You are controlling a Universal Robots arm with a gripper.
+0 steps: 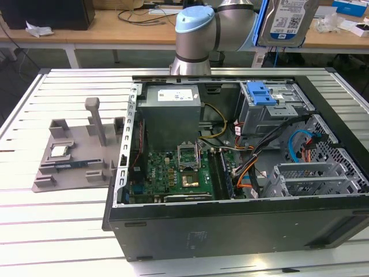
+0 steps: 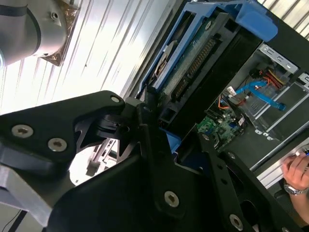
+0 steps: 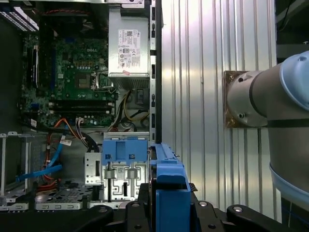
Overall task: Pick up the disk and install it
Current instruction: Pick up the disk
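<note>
**Silver rectangular hard drive in blue carrier (image 1: 286, 20) aloft, unseated**

Black claw (image 2: 166, 128) clamps it high at the exterior view's far right (carry step, judged). Seating calls for squaring it to the grey metal drive cage (image 1: 271, 115) below.

Disk (image 1: 286, 22): silver, blue-and-white label, blue carrier frame. Computer case (image 1: 230, 231): black. Motherboard (image 1: 179, 170): green. Bracket (image 1: 260, 93): blue. Cables (image 3: 41, 172): blue, orange. Desk (image 1: 57, 219): pale, ribbed stripes. Fixture (image 1: 75, 156): grey. Arm (image 1: 194, 23): silver, light-blue cap.
</note>
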